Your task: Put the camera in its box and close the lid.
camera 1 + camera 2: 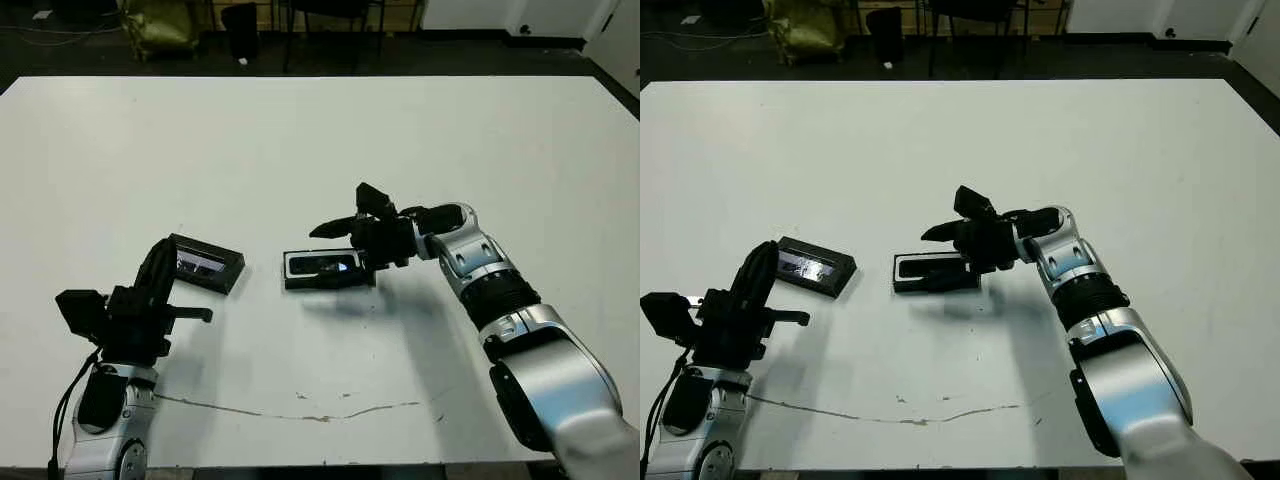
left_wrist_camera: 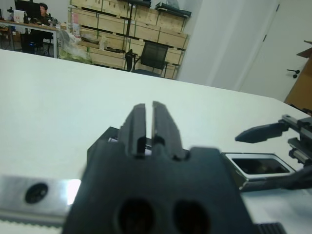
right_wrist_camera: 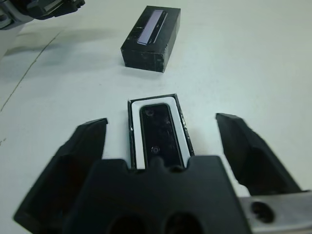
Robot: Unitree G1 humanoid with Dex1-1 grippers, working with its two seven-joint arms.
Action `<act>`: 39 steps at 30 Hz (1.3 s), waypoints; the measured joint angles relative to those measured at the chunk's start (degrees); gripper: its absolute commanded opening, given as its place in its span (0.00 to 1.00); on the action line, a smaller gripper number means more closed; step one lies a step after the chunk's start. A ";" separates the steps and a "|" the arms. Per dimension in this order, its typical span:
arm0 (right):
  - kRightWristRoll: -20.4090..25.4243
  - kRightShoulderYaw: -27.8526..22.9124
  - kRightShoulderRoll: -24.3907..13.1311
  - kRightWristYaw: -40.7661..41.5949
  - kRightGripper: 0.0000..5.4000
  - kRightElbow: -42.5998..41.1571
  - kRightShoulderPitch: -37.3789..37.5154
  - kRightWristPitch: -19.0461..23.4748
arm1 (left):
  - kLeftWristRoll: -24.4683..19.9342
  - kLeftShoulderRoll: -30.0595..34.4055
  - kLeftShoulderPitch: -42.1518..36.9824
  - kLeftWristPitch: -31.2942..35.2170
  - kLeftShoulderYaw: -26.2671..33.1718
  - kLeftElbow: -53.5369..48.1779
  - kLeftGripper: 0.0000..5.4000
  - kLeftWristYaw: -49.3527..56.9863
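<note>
Slim black camera (image 3: 159, 136) inside white-lined box (image 3: 133, 134); glossy-striped lid (image 3: 151, 38) beside. Right end effector (image 3: 161, 161) spread wide, empty; left end effector (image 2: 146, 124) pressed together.

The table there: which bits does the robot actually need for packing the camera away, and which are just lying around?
Part of the job:
- camera, already lying in the box
- box, open
- lid, on the table apart from the box
- right gripper, open over the box
- left gripper, shut, near the lid

Just there:
- scuff line on the table
- chair, shelves beyond

Black camera (image 3: 158, 135) in white-lined black box (image 3: 132, 134); black lid (image 3: 150, 39), silvery strip; white table (image 1: 320, 140).
</note>
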 measured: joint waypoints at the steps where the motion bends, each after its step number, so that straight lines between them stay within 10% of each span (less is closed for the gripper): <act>1: 0.00 0.00 -0.09 0.00 1.00 -0.11 0.05 -0.50 | 0.00 0.00 0.00 -0.04 0.00 0.08 0.00 -0.01; 9: 3.16 -1.42 -1.38 0.54 1.00 -4.46 1.34 0.17 | 0.05 0.01 0.00 -0.08 0.01 0.13 0.00 -0.14; 22: 18.63 -12.78 -1.75 -19.96 0.93 -42.17 14.75 24.68 | -0.05 0.01 0.07 0.02 0.02 0.01 0.00 -0.20; 29: 8.32 -9.83 -0.57 -40.33 0.64 -57.84 26.25 19.54 | -0.04 0.00 0.05 0.11 -0.09 -0.02 0.00 -0.15; 39: -13.27 -2.04 -0.26 -58.34 0.22 -58.00 34.27 -2.49 | -0.15 0.01 -0.14 0.10 -0.08 0.09 0.00 -0.22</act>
